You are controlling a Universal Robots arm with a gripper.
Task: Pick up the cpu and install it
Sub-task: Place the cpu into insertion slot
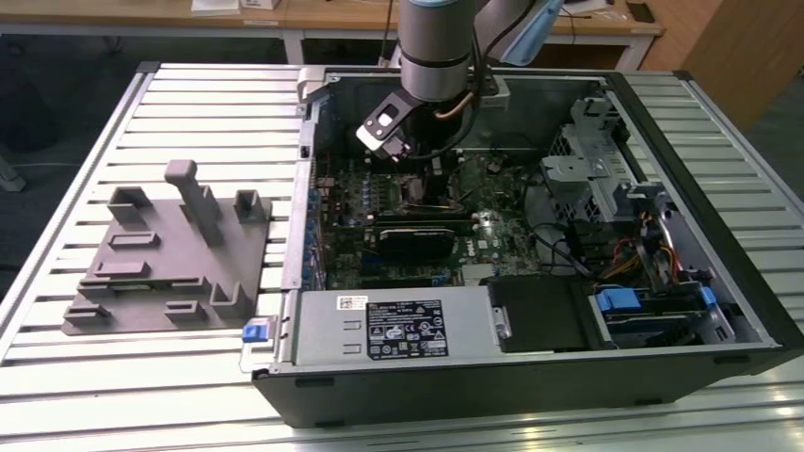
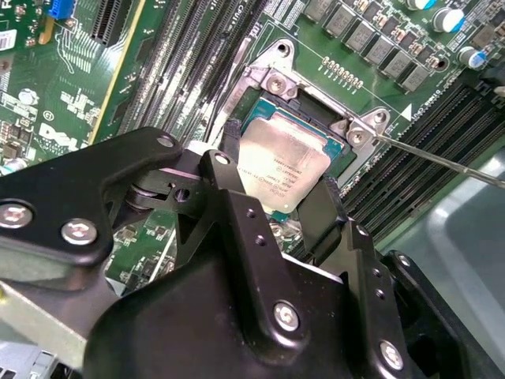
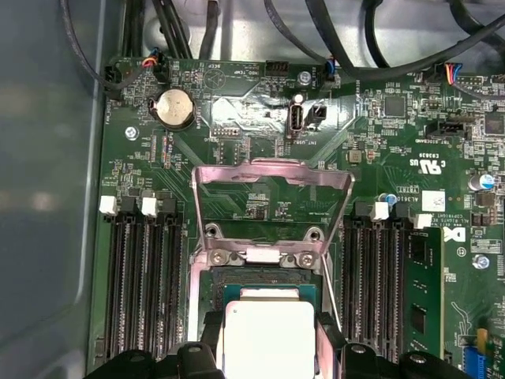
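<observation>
The cpu [image 2: 290, 154], a flat square chip with a silvery top, sits between my gripper's [image 2: 280, 180] two black fingers [image 2: 233, 146], which press on its opposite edges. It is right at the square metal-framed socket [image 2: 272, 79] on the green motherboard; I cannot tell whether it rests in the socket or hovers just above it. In the first wrist view the cpu [image 3: 268, 335] lies below the socket's raised load plate [image 3: 272, 175], with the gripper [image 3: 270, 351] around it. In the exterior view the gripper [image 1: 399, 158] reaches down into the open computer case [image 1: 703, 311].
A thin metal latch lever [image 2: 442, 162] sticks out beside the socket. Memory slots flank the socket, one holding a module [image 3: 418, 292]. A black block [image 1: 421, 240], the power supply [image 1: 390, 325] and drive cages [image 1: 590, 160] crowd the case. A grey fixture [image 1: 169, 250] stands at the exterior view's left.
</observation>
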